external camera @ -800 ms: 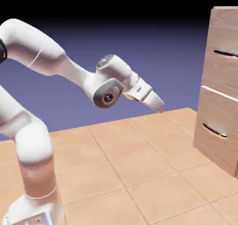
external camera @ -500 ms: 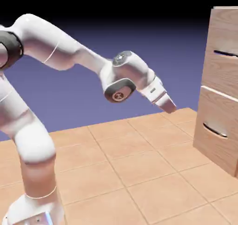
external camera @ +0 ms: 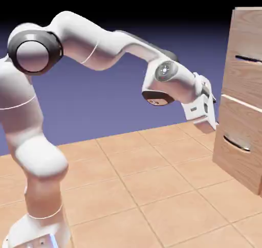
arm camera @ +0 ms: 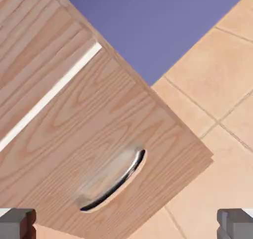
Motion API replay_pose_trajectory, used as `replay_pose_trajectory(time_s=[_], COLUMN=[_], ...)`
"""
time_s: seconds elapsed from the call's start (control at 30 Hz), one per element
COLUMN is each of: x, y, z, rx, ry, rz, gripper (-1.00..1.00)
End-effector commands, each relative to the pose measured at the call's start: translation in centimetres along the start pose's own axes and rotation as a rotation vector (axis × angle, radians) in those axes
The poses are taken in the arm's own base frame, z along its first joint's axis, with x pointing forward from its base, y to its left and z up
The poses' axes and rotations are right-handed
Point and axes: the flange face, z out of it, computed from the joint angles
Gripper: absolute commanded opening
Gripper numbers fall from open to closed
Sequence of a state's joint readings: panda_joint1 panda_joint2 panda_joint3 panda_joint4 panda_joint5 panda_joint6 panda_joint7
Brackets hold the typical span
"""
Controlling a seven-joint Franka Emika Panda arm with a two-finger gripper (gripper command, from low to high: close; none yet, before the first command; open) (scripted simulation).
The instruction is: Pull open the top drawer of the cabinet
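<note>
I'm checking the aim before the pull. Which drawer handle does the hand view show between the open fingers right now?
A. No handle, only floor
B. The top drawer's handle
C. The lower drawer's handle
C: in the hand view the curved handle sits on the drawer front below the pale seam, next to the floor tiles, and the exterior view shows the gripper level with the lower drawer, below the top drawer.

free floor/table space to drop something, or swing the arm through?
Free: the tiled table between the robot's base and the cabinet is bare, including the front edge. Tight: the claw, open, hangs just short of the cabinet front, level with the seam below the top drawer.
</note>
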State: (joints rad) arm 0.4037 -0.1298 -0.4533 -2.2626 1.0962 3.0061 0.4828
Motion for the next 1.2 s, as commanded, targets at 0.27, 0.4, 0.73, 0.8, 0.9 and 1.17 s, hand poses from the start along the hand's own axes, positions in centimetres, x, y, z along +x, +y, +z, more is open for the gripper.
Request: replay_pose_trajectory(time_s=[0.27, 0.4, 0.73, 0.8, 0.9, 1.17], x=[1.4, 1.3, -1.5, -2.5, -4.4, -11.6], y=[-2.3, -3.5, -7.3, -8.2, -9.7, -13.7], z=[3.0, 4.1, 6.4, 6.7, 7.2, 7.6], rx=[0.104, 0.163, 0.343, 0.383, 0.443, 0.604], ry=[0.02, 0.025, 0.005, -0.007, -0.032, -0.141], rz=[0.241, 0.331, 0.506, 0.533, 0.568, 0.639], gripper=[0.0, 0.0, 0.0, 0.0, 0.0, 0.0])
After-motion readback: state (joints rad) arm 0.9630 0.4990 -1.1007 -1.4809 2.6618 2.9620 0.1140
